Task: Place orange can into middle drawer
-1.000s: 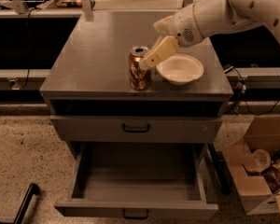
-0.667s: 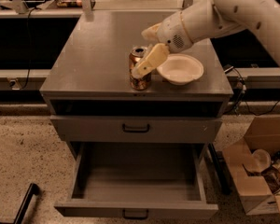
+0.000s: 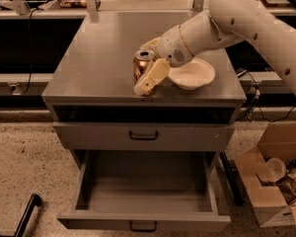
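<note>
Moved: gripper (image 3: 149,76) has come left and down from beside the bowl (image 3: 196,76), so it now overlaps the can (image 3: 139,68). The can has been nudged slightly left; the bowl has not shifted.
Gripper: low over the front of the cabinet top (image 3: 103,58), its pale near side lying across the can's front and hanging above the surface.
Grip: it is spread, not clamped. It is right up against the can, but nothing shows a firm hold.
Can: on the cabinet top near the front edge, just left of the bowl and not lifted.
Can's axis: long axis vertical, standing upright with the silver top facing up. No lean that I can make out.
Drawer (image 3: 145,189): pulled well out below, with a bare grey floor and nothing in it.
Closed drawer (image 3: 143,135): above the open one, with only its front and handle showing.
Done: the drawer is open and the reach has arrived at the can.
Left: secure the grasp, lift, carry the can forward past the cabinet's edge, lower it into the drawer and release — most of the task, I'd judge.
</note>
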`<act>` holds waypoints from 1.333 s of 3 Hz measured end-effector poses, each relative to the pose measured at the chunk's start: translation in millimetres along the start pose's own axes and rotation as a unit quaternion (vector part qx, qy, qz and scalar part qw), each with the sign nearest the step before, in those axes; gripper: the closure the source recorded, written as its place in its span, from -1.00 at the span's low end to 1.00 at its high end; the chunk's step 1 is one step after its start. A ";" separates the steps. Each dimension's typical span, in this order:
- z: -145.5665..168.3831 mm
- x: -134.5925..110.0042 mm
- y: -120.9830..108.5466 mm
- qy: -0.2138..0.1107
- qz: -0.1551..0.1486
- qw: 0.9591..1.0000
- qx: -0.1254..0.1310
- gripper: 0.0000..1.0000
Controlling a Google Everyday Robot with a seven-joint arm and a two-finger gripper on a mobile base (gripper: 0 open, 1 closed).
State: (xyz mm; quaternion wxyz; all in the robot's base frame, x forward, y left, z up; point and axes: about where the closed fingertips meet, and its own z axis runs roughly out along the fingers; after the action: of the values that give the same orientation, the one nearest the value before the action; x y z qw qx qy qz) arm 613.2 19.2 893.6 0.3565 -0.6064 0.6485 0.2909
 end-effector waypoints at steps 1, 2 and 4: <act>0.1 0.0 0.0 0.000 0.000 1.000 0.000 -1.00; 2.6 -0.6 0.8 0.000 0.000 1.000 -0.002 -0.64; 8.7 -6.9 5.2 0.005 -0.011 1.000 -0.015 0.46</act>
State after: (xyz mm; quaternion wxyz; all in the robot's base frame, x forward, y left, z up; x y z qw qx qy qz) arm 609.0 30.8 893.9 0.3471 -0.6201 0.6393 0.2936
